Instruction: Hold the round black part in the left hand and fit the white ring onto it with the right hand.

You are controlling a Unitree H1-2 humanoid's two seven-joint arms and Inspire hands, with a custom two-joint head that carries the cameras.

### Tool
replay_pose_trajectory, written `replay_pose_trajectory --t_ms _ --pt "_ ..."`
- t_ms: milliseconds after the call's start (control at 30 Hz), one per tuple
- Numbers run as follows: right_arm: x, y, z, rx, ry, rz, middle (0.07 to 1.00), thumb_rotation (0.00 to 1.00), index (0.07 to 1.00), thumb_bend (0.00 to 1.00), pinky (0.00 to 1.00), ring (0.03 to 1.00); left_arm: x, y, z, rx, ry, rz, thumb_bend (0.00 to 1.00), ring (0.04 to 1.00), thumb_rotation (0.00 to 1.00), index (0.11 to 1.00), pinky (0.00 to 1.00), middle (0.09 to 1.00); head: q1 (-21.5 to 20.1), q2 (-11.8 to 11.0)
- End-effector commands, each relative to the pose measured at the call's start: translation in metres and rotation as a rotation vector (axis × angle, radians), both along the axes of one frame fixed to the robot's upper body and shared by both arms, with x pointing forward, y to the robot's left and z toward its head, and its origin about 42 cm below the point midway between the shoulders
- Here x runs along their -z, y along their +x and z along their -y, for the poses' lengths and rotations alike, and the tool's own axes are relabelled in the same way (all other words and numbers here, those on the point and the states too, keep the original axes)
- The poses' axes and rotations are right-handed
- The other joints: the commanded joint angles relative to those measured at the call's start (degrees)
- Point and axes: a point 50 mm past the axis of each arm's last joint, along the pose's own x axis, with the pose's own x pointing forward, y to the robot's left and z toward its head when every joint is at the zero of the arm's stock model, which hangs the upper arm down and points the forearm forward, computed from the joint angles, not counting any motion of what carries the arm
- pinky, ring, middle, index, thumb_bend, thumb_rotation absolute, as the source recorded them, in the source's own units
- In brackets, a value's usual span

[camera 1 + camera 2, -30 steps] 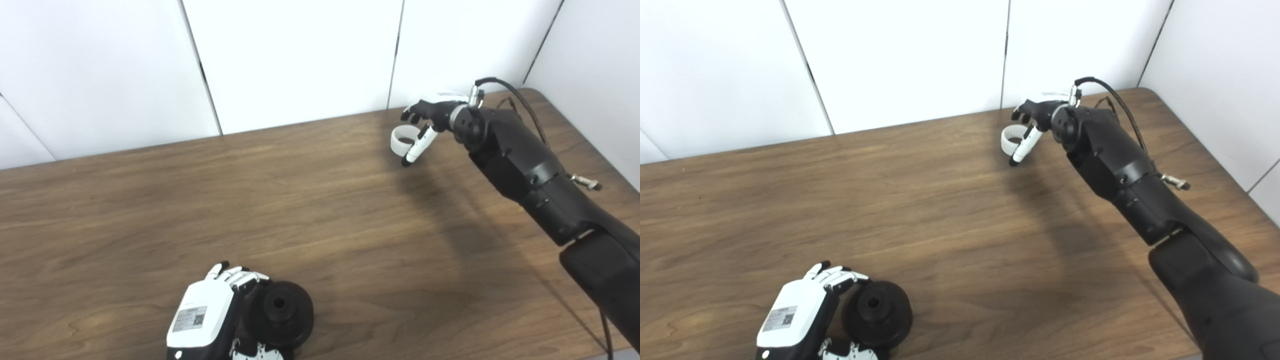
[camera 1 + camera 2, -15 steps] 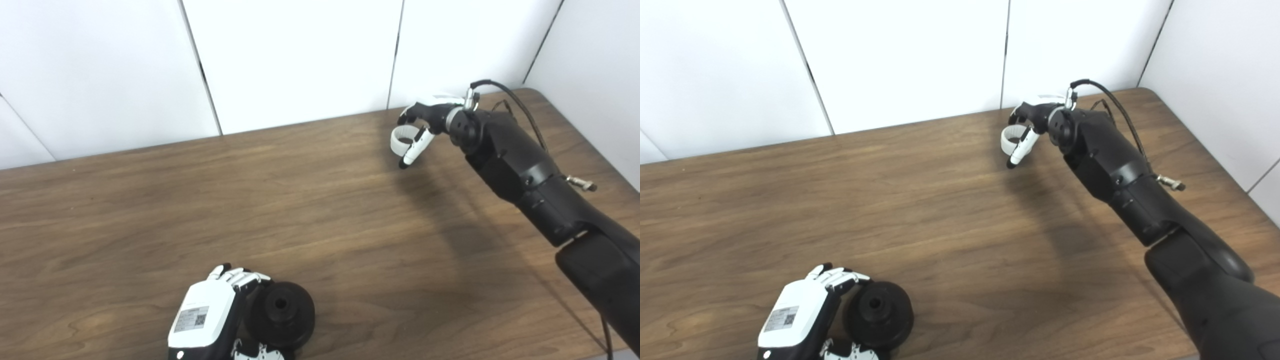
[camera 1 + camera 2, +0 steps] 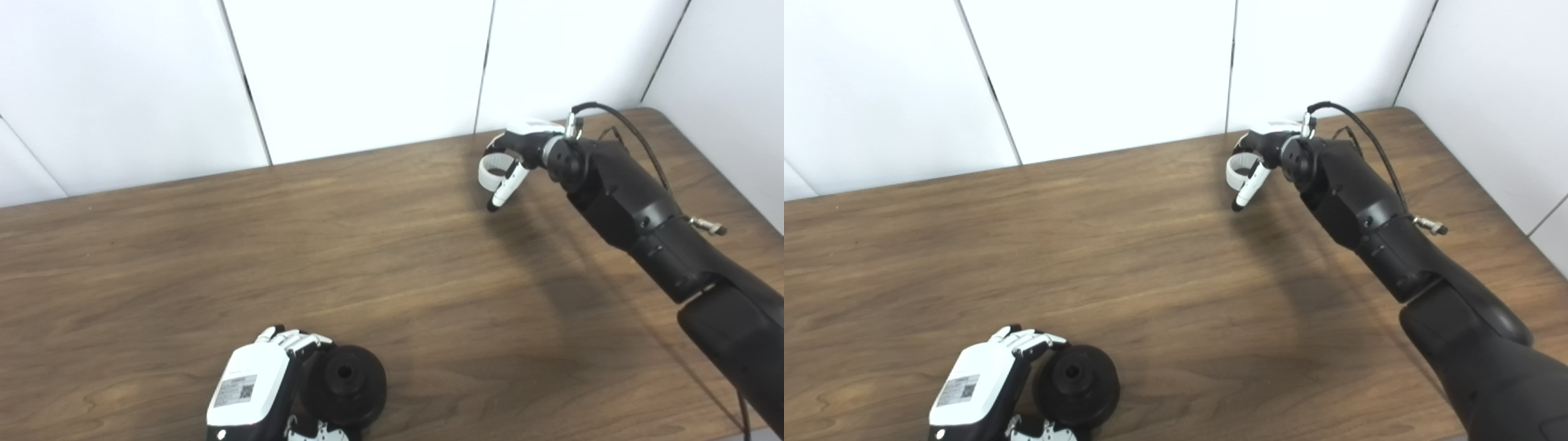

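Note:
The round black part [image 3: 344, 383] with a centre hole sits at the table's near edge. My left hand [image 3: 251, 389] is shut around its left side. It also shows in the right eye view [image 3: 1077, 384]. The white ring [image 3: 487, 174] lies on the table at the far right, near the wall. My right hand [image 3: 520, 144] is over it, fingers curled down onto its far rim. The thumb [image 3: 503, 190] stretches down across its near side, not closed on it. The ring rests on the table.
The brown wooden table [image 3: 306, 245] runs up to white wall panels [image 3: 367, 73] at the back and right. My right forearm [image 3: 637, 208], with a cable looped at the wrist, crosses the table's right side.
My right hand has moved a little left and down over the ring, and its fingers have curled closer onto it. The ring, the left hand and the black part have not moved.

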Motion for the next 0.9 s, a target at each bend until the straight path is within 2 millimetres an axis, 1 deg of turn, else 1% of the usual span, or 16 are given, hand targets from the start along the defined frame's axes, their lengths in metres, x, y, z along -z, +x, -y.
replay_pose_trajectory --t_ms 0,167,300,500,633,867 --pt "-0.0391 0.0129 -0.0013 -0.016 -0.023 0.099 0.894 0.29 0.835 0.83 1.0 0.949 -0.0006 -0.004 0.0037 0.026 0.01 0.0 0.52 0.82 0.05 0.481 0.91 0.738 -0.1 0.2" --pt "-0.0397 0.0113 0.0002 -0.035 -0.039 0.124 0.893 0.26 0.726 0.82 1.0 0.972 -0.0012 -0.0043 0.0044 0.019 0.012 -0.004 0.52 0.822 0.05 0.481 0.92 0.738 0.0 0.2" --pt "-0.0393 0.0109 0.0011 -0.041 -0.061 0.141 0.91 0.26 0.685 0.81 1.0 0.976 -0.0007 -0.0043 0.0042 0.019 0.013 -0.004 0.52 0.822 0.05 0.481 0.92 0.738 0.0 0.2" --pt "-0.0391 0.0112 0.0023 -0.043 -0.086 0.147 0.918 0.27 0.688 0.81 1.0 0.981 -0.0008 -0.0048 0.0035 0.017 0.008 -0.003 0.52 0.826 0.05 0.481 0.93 0.737 -0.2 0.4" --pt "-0.0393 0.0116 0.0036 -0.041 -0.094 0.147 0.917 0.28 0.699 0.82 1.0 0.983 -0.0009 -0.0049 0.003 0.018 0.01 -0.01 0.52 0.832 0.05 0.481 0.94 0.745 -0.3 0.4" --pt "-0.0395 0.0112 0.007 -0.035 -0.096 0.149 0.919 0.29 0.71 0.83 1.0 0.985 -0.0016 -0.0045 0.0034 0.018 0.011 -0.009 0.52 0.826 0.05 0.481 0.93 0.742 -0.3 0.4"
